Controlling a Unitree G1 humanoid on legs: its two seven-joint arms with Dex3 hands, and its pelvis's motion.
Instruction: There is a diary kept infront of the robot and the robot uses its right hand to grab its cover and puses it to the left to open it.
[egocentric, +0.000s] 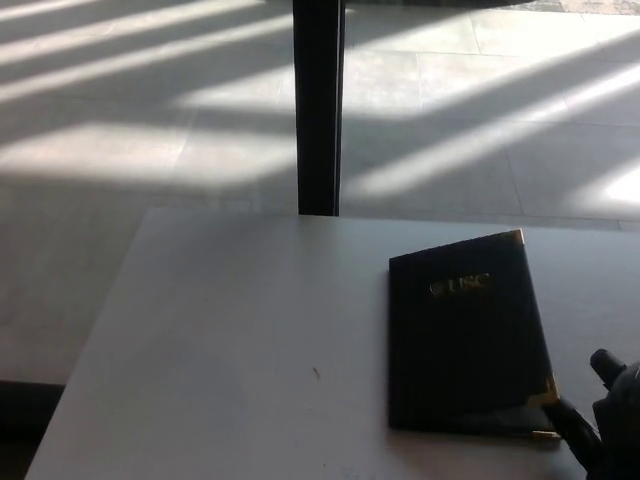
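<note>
A pale grey table (220, 330) stands before us, its far edge meeting a sunlit tiled floor (120, 150). On it lies a dark diary (462, 340), slightly open, its cover lettered in gold and its corners capped in gold metal. Left of the diary we see a small dark speck (316, 373) on the bare tabletop.

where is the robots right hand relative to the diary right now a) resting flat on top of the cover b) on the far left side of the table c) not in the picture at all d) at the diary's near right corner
d: the right hand sits at the picture's lower right, a finger reaching to the gold-tipped near right corner of the slightly open diary.
</note>
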